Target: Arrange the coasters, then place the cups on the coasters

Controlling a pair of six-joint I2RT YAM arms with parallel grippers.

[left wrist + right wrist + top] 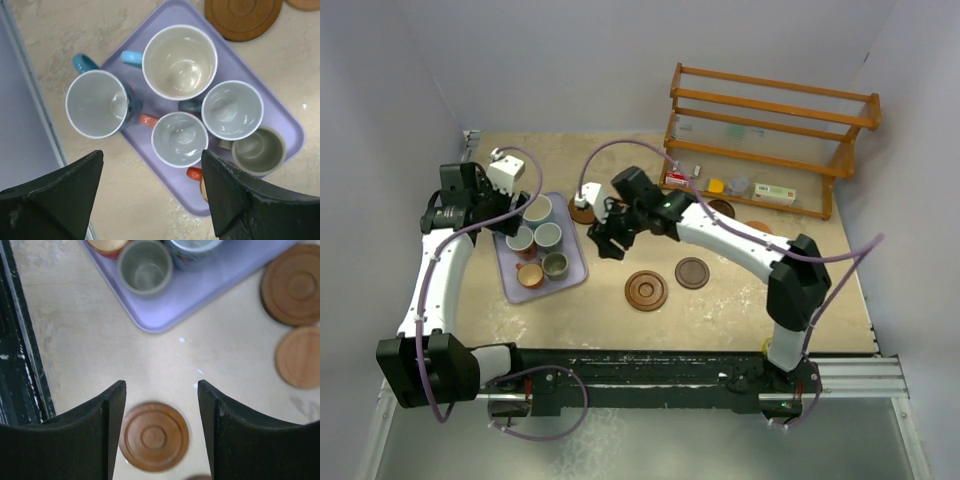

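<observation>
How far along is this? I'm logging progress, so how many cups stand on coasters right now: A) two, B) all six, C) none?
C: the cups are all clustered at the lavender tray, and every coaster in view lies bare with nothing on it.

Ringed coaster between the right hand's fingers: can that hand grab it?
Probably yes. The right hand is open, and the ringed coaster lies flat on the table in the gap between its fingers, with nothing on top. A flat disc may be hard to pinch.
</observation>
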